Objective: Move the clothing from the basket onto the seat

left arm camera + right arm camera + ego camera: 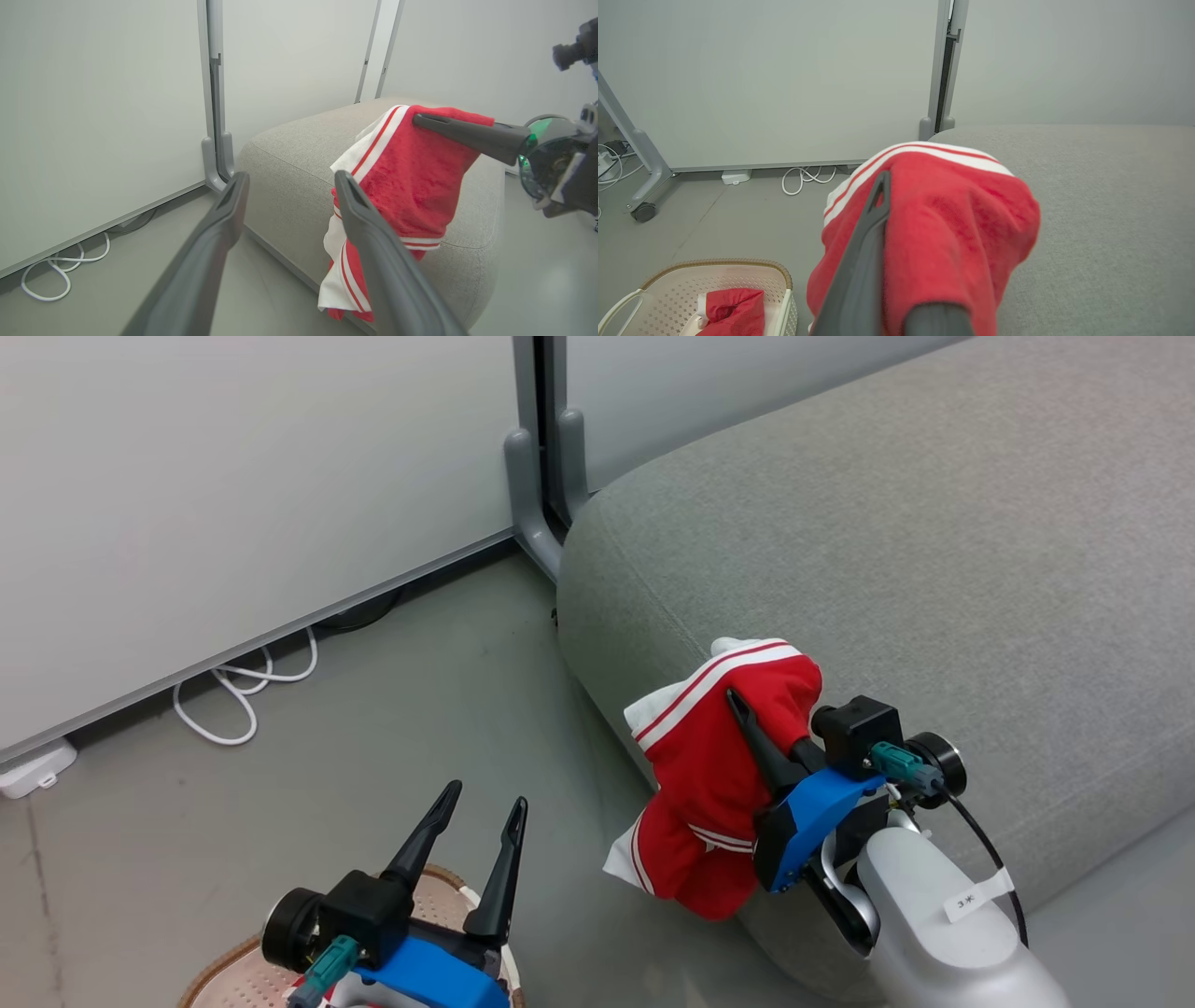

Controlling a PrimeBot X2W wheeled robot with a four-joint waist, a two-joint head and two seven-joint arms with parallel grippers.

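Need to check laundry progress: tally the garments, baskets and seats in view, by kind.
Red garments: 2 (held garment, other garment)
Basket: 1
Seat: 1
Total: 4

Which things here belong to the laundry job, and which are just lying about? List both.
Job: red garment gripped by the right end effector; second red garment in the basket; seat.
Lying about: white cable; white plug box; partition post; caster.
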